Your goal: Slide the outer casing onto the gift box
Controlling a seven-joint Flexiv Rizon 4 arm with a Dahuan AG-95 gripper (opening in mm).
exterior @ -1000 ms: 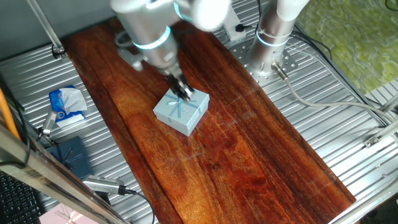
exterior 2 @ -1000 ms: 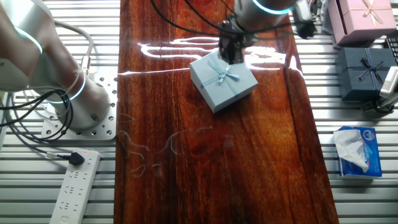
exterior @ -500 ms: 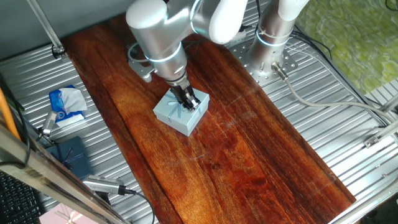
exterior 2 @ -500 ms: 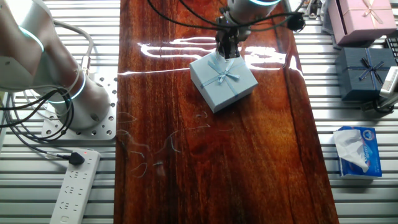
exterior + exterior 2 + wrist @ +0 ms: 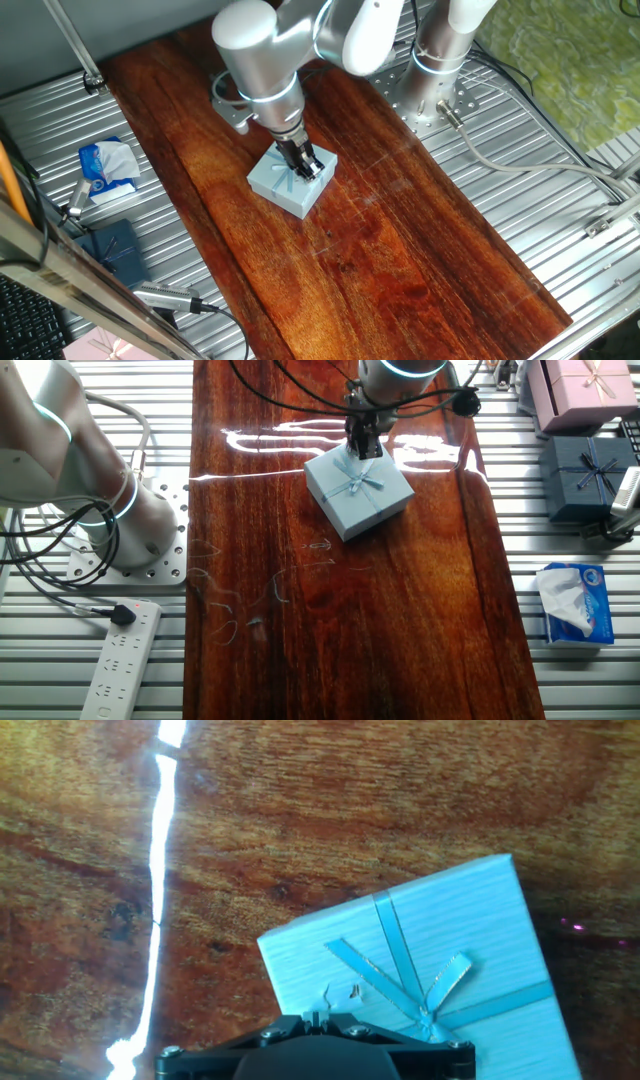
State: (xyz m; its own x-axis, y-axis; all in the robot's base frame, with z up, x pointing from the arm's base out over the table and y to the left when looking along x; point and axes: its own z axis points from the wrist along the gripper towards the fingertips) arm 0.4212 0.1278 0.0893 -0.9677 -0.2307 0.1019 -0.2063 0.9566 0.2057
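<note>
Outer casing (image 5: 430, 960): square pale-blue cardboard with fine linen-like texture, crossed by a light-blue ribbon tied in a bow; no writing legible. It lies flat on the glossy reddish wood-grain board (image 5: 400, 250), set diagonally to the board's edges. Gripper (image 5: 305, 165) stands at the casing's edge nearest the arm, fingertips at its top surface; their spread and any hold cannot be told. Beyond the board: ribbed metal table (image 5: 580, 690), navy ribboned box (image 5: 580, 475), pink box (image 5: 585, 385).
</note>
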